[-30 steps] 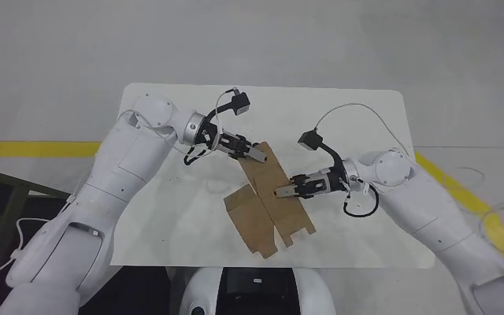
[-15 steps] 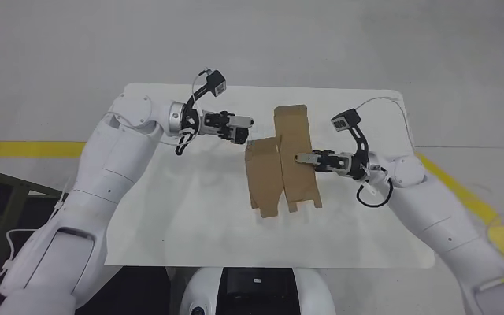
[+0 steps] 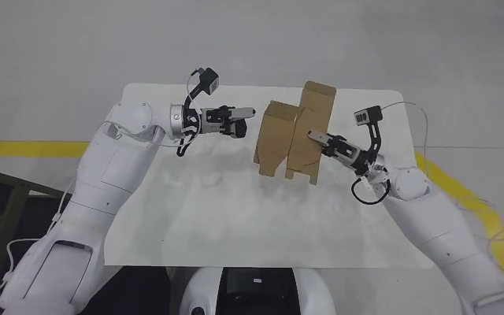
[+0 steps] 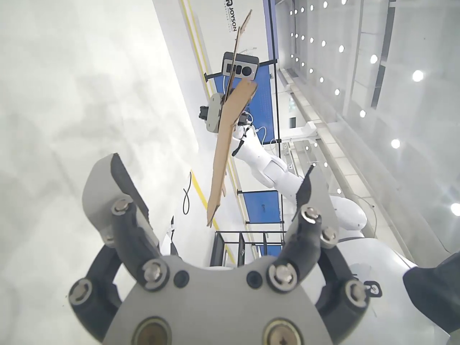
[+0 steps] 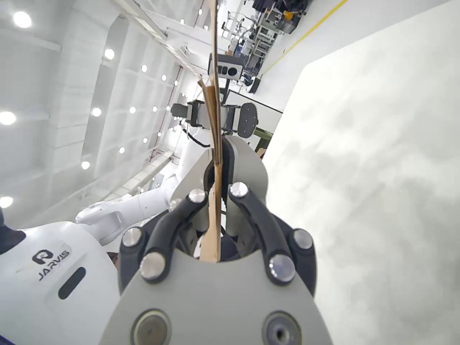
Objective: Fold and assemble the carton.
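Note:
A flattened brown cardboard carton hangs in the air above the middle back of the white table. My right gripper is shut on its edge; in the right wrist view the thin carton runs edge-on between the closed fingers. My left gripper is open, a short way to the left of the carton and not touching it. The left wrist view shows its spread fingers with the carton farther off, edge-on, held by the other arm.
A yellow floor line runs past both sides of the table. The table surface below and in front of the carton is bare white.
The right gripper has raised the carton higher above the table and carried it back and to the right, turning it upright. The left gripper let go of it, drew back left and now stands open.

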Motion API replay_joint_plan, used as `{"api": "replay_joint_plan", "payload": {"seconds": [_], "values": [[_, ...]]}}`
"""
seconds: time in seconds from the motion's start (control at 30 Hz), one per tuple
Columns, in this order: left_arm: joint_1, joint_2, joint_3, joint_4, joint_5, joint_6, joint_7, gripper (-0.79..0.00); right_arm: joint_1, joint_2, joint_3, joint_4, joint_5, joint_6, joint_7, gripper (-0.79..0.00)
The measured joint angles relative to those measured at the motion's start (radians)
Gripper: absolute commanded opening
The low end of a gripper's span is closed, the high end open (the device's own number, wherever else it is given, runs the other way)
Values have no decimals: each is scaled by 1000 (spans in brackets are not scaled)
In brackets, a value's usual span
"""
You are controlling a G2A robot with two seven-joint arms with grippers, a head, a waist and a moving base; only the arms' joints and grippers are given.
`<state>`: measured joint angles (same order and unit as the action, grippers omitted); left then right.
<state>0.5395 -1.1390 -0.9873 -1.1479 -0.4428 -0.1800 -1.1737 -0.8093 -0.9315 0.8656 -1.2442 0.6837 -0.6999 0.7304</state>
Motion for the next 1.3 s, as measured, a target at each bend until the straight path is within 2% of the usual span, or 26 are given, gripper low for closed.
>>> {"api": "replay_joint_plan", "payload": {"seconds": [0.4, 0.47, 0.53, 0.7, 0.8, 1.03, 1.3], "values": [[0, 0, 0, 0, 0, 0, 0, 0, -1, 0, 2, 4, 8, 4, -4, -785], [2, 0, 0, -1, 0, 1, 2, 0, -4, -2, 9, 4, -21, 51, -51, -785], [18, 0, -2, -12, -2, 25, 34, 0, -13, -7, 14, -17, -33, 139, -137, -785], [38, -1, -5, -35, 3, 93, 91, 0, -34, -20, 33, -69, 48, 345, -276, -785], [48, -4, 2, -43, 5, 118, 124, 0, -47, -26, 44, -101, 62, 419, -342, -785], [53, -20, 21, -31, -5, 146, 219, 0, -90, -43, 49, -209, 42, 500, -468, -785], [44, -42, 50, 5, -18, 146, 287, 0, -114, -64, 51, -252, 27, 527, -498, -785]]}}
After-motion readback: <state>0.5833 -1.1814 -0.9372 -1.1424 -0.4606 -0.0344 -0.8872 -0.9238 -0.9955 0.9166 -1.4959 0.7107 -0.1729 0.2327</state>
